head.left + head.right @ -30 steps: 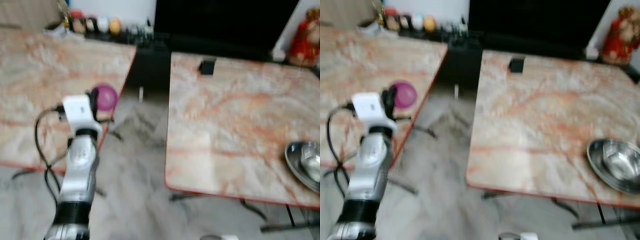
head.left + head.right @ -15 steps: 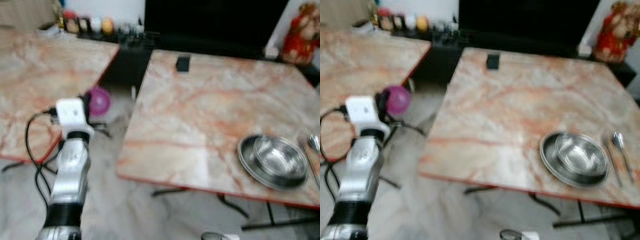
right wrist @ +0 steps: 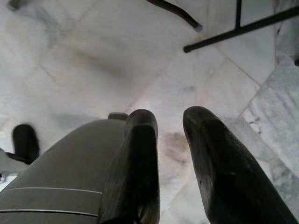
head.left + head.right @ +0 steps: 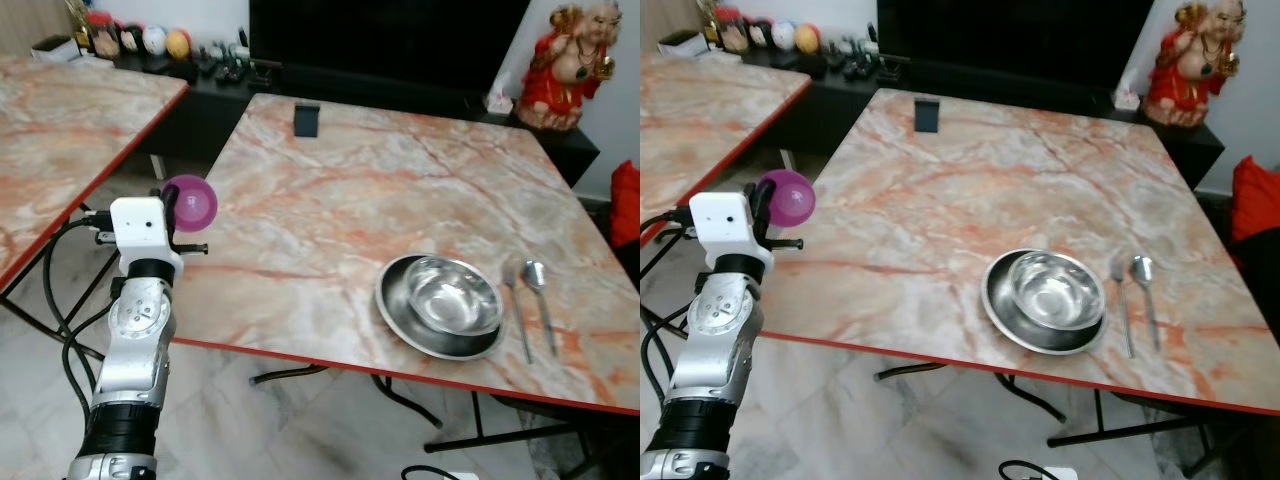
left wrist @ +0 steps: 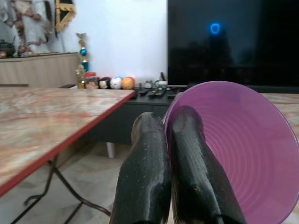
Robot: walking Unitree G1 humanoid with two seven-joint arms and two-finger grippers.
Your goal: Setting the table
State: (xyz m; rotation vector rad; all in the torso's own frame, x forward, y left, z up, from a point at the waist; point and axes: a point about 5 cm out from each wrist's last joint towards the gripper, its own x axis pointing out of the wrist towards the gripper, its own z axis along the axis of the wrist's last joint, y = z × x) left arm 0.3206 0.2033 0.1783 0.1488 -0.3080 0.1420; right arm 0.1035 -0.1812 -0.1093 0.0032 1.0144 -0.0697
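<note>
My left gripper (image 4: 176,205) is shut on the rim of a purple plastic cup (image 4: 192,202), held up at the left edge of the marble table (image 4: 330,210). In the left wrist view both black fingers (image 5: 145,172) press together on the purple cup's (image 5: 238,149) rim. On the table's near right stands a steel bowl (image 4: 452,294) inside a steel plate (image 4: 392,312), with a fork (image 4: 516,312) and a spoon (image 4: 537,282) lying to its right. My right gripper (image 3: 168,121) hangs open above the floor.
A second marble table (image 4: 70,110) stands to the left, across a narrow gap of tiled floor (image 4: 250,420). A small black block (image 4: 307,120) stands at the table's far edge. Behind are a dark TV (image 4: 380,40), a low shelf with trinkets (image 4: 150,42) and a red figurine (image 4: 572,60).
The whole picture has slid left and sharpened, so the camera turned right; the bowl, plate and cutlery are now in full view. My left gripper still holds the purple cup.
</note>
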